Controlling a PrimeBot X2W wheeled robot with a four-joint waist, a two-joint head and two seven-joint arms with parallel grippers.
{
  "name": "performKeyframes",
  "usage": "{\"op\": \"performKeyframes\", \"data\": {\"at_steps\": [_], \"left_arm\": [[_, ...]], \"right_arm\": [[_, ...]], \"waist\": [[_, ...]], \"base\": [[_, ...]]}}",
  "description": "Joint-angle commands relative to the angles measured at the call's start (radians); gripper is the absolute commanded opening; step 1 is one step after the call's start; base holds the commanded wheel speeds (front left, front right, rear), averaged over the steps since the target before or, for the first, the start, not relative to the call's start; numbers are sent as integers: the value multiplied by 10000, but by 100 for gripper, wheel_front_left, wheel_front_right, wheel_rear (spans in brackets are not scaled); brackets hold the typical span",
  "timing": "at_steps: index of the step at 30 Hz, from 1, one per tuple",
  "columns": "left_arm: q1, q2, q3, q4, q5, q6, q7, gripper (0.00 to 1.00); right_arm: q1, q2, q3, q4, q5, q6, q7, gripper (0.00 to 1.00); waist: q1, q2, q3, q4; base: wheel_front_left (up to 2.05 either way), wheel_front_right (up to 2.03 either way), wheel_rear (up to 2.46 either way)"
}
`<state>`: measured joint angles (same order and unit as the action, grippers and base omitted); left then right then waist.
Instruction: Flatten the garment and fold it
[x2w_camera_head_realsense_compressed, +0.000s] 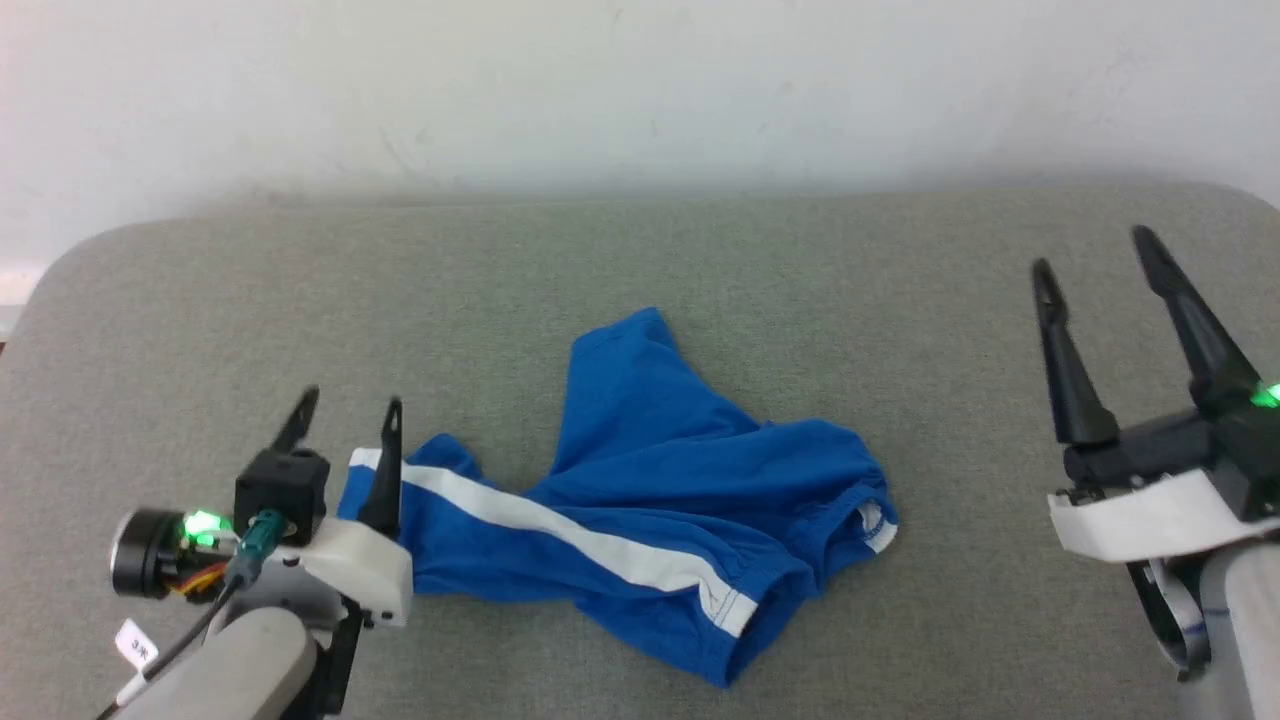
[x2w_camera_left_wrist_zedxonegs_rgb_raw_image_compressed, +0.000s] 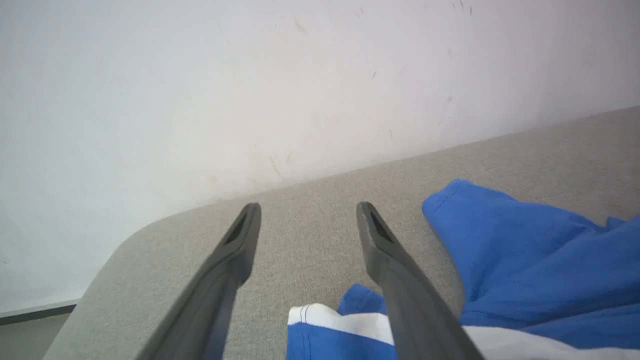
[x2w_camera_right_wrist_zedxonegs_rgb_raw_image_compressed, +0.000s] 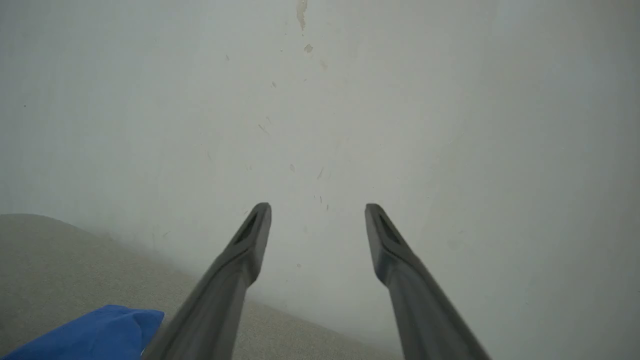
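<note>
Blue shorts (x2w_camera_head_realsense_compressed: 650, 470) crumpled on grey surface (x2w_camera_head_realsense_compressed: 800, 270); left pincer (x2w_camera_head_realsense_compressed: 350, 398) splayed at the striped leg end; right pincer (x2w_camera_head_realsense_compressed: 1091, 250) gaping, well clear.

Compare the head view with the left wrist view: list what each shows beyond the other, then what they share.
Head view: the open right gripper, plus the gathered waistband and white tag of the blue shorts.
Left wrist view: the slot near each fingertip of the left gripper, and a dark strip below the wall.
Shared: the shorts' white stripe, that gripper standing open, the grey fabric surface, the wall.
</note>
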<state>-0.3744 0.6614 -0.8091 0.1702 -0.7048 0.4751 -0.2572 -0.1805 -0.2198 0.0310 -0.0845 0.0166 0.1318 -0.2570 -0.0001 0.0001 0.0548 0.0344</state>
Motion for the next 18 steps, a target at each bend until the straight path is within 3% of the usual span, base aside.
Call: {"op": "performKeyframes", "data": {"at_steps": [1,6,9,14,18], "left_arm": [[186,-101,241,-288,481,222,-40,100],[1271,-709,1656,-1706,2062,880,-43,100],[2008,-1223,2626,-2212,2420,928,-43,100],[2827,-2048,3818,-2573,3326,543,-44,100],[3089,-2739,4337,-2645,3995,-2,-44,100]], "right_arm": [[-315,-283,297,191,161,-11,-47,100],[-1553,-1955,2422,1351,1029,-11,166,100],[-2405,-2898,4018,2000,1934,-11,1620,100],[-3770,-4136,6819,2516,4480,-11,4934,100],[-4740,-4831,8442,2981,6108,-11,7033,100]], "waist": [[1,-1,-134,173],[1,-1,-213,407],[1,-1,-181,576],[1,-1,67,980],[1,-1,415,1416]], "base": [[0,0,0],[0,0,0],[0,0,0],[0,0,0],[0,0,0]]}}
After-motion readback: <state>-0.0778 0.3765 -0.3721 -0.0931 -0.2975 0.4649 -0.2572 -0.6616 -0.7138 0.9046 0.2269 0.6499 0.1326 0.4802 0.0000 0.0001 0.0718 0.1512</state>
